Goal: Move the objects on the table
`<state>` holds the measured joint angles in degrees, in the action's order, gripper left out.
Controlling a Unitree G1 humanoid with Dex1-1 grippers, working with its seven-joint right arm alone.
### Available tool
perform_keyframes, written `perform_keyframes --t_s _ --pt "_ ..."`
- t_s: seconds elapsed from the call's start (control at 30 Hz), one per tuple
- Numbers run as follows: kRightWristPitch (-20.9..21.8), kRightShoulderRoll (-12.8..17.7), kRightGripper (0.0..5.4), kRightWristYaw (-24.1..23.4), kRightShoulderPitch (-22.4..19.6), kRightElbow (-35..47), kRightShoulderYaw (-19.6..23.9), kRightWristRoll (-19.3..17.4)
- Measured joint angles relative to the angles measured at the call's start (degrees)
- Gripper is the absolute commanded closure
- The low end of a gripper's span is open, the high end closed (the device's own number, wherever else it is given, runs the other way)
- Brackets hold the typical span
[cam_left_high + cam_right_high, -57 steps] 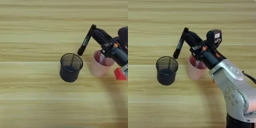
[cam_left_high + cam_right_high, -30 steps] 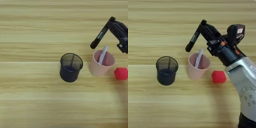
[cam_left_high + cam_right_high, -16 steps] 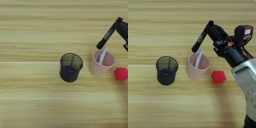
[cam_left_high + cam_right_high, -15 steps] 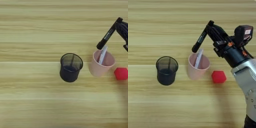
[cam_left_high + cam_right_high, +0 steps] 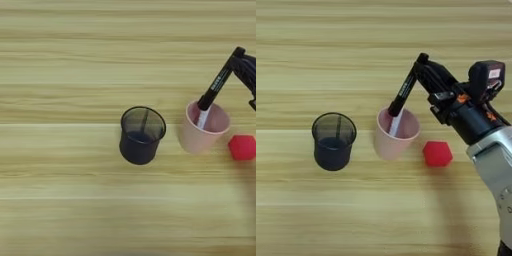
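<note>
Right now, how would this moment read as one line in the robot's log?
right gripper: shut on marker pen | pen tip: over pink cup | mesh pen cup: left | red cube: right

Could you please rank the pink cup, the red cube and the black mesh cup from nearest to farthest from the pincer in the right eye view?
From the pincer gripping the marker:
1. Pink cup, just below-left of it.
2. Red cube, lower, right of the pink cup.
3. Black mesh cup, far left.

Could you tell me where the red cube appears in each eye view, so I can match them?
Left eye view: red cube sits at the right edge, right of the pink cup.
Right eye view: it lies right of centre, beside the same cup.
Shared landmark: the black mesh cup, left of the pink cup.
</note>
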<state>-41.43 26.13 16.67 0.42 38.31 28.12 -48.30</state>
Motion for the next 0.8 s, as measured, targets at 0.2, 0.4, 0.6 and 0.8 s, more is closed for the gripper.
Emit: perform_keyframes --t_s 0.2,0.4,0.6,0.8 --pt "0.84 -0.03 4.64 1.00 0.75 -1.76 -1.15 2.06" --pt "2.06 -0.28 4.64 2.56 2.18 -4.17 -2.97 4.11" --pt "2.36 -0.47 4.64 3.02 2.47 -5.15 -3.69 5.17" --pt "2.48 -1.03 4.64 3.75 2.85 -5.79 -4.33 5.98"
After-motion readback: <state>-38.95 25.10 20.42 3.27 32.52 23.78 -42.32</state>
